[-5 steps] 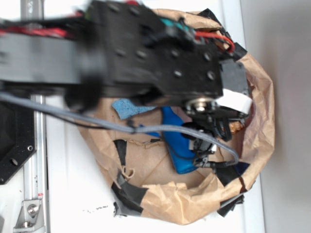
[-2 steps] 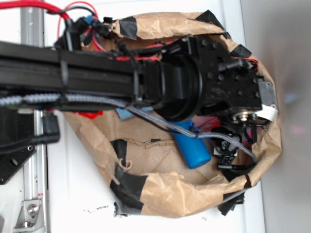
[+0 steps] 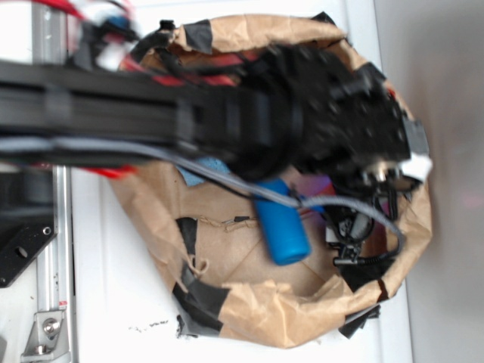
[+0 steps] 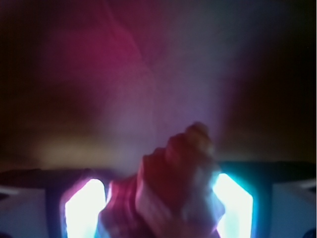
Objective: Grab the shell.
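In the wrist view the shell (image 4: 173, 173), ridged and reddish-brown in the dim light, fills the gap between my two glowing fingers (image 4: 84, 208). My gripper (image 4: 158, 198) is closed against its sides. In the exterior view my gripper (image 3: 361, 221) reaches down into the right side of the brown paper bag (image 3: 265, 318), and the blurred black arm hides the shell there.
A blue bottle (image 3: 281, 223) lies inside the bag just left of my gripper. A blue scrap (image 3: 193, 175) shows under the arm. The bag's crumpled taped wall rings my gripper closely on the right (image 3: 420, 219). A metal rail (image 3: 53, 257) runs along the left.
The arm has swung across the bag and is motion-blurred. The shell, seen beside my jaws a second ago, is now hidden in the exterior view. The blue bottle has shifted slightly.
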Robot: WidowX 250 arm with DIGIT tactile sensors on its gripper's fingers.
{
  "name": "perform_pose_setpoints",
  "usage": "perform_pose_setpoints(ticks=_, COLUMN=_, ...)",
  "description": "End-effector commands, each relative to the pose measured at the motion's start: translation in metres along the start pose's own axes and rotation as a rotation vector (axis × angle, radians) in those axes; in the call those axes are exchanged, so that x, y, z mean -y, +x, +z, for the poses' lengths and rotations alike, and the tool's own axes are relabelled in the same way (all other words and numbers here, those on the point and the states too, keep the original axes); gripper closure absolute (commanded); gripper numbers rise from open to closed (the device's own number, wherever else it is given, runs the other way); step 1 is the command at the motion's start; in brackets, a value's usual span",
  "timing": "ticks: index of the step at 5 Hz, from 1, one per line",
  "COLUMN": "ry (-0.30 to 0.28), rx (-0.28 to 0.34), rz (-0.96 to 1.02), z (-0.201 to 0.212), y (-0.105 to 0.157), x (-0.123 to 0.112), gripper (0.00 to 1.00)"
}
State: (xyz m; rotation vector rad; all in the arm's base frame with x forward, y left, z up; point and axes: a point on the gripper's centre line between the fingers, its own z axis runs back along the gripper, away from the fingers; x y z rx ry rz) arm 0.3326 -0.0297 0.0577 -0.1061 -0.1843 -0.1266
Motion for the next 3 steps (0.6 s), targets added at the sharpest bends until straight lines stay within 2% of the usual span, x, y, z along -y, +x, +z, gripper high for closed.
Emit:
perform_pose_setpoints(ticks=1, ry=0.116, rx=-0.001, rz=0.108, z=0.106, y=-0.015, x=-0.018, gripper=1.00)
perform_pose_setpoints(ticks=2, ry=0.155, rx=-0.016, rz=0.105, z=0.123, y=-0.026, x=-0.021, gripper=1.00)
perform_pose_setpoints(ticks=3, ry=0.161, rx=-0.023, rz=0.114, z=0.119, y=-0.028, x=-0.019, gripper=1.00)
